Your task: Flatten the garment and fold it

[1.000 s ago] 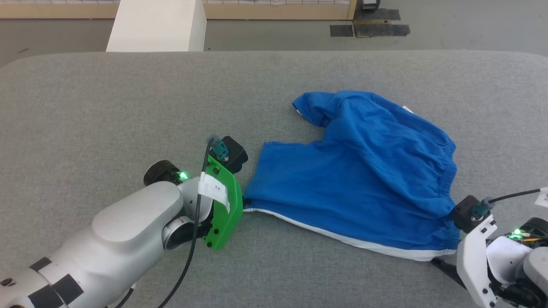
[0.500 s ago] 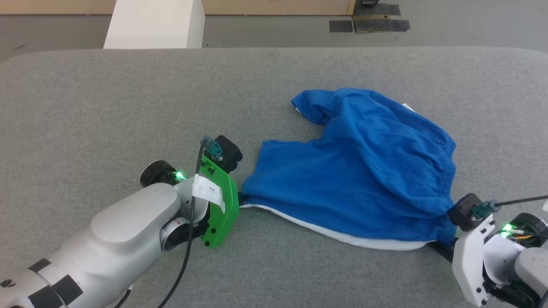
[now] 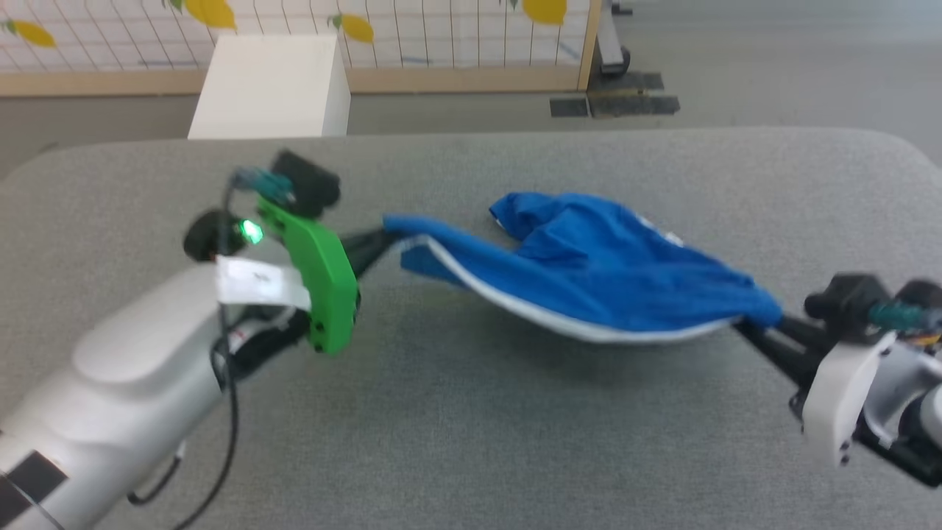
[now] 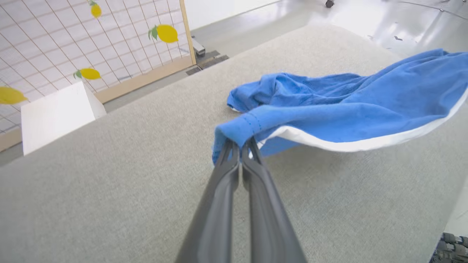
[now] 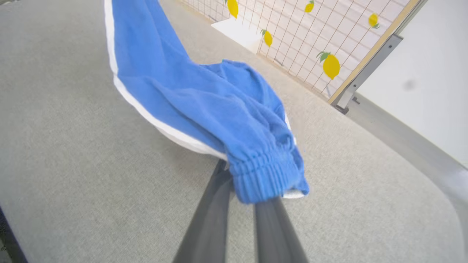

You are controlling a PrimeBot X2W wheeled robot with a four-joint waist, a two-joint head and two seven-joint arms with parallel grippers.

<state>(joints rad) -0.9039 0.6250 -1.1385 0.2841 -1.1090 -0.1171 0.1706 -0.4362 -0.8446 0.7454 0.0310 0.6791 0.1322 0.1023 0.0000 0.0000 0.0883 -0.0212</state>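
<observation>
The garment (image 3: pixel 596 269), bright blue shorts with a white side stripe, hangs stretched between my two grippers, lifted off the grey table; its far part still rests on the table. My left gripper (image 3: pixel 386 237) is shut on a leg-hem corner, seen up close in the left wrist view as the garment (image 4: pixel 329 109) pinched at the left gripper (image 4: pixel 240 146). My right gripper (image 3: pixel 751 324) is shut on the gathered waistband corner. In the right wrist view, the garment (image 5: pixel 204 102) drapes over the right gripper (image 5: pixel 252 186) and hides its tips.
The grey padded table (image 3: pixel 471 412) spreads wide under both arms. Behind its far edge stand a white box (image 3: pixel 268 85) and a lemon-patterned grid panel (image 3: pixel 441 33) on a wooden frame. The right table edge and bare floor (image 5: pixel 420 146) run close by my right arm.
The right gripper closed on the waistband corner. Both grippers rose and pulled apart, lifting the near edge of the garment off the table and stretching it. The head camera tilted up.
</observation>
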